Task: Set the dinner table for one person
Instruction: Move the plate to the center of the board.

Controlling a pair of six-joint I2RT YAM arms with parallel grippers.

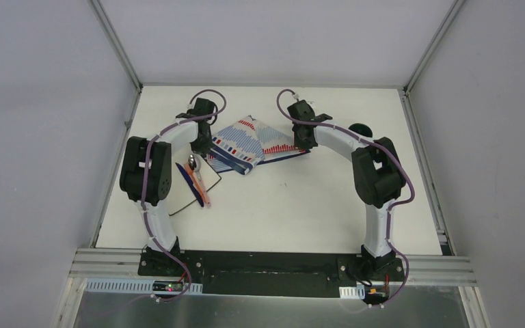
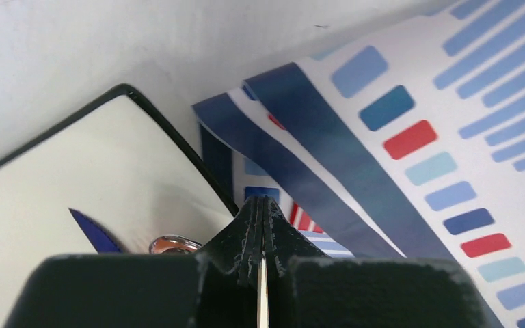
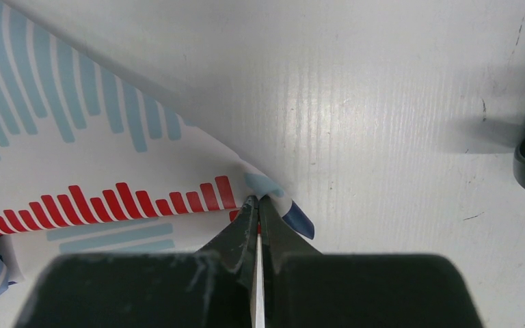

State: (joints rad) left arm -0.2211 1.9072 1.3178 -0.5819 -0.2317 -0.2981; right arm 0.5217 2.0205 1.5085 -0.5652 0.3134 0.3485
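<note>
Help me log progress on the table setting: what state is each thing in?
Dinner table: not yet set.
Cloth: rumpled in folds, not spread flat.
Plate: flat on the dinner table, cutlery lying on it.
Dark green vessel: upright, apart from the cloth.
Left gripper: shut, tips by the cloth's blue border.
Right gripper: shut at the cloth's corner; grip unclear.
</note>
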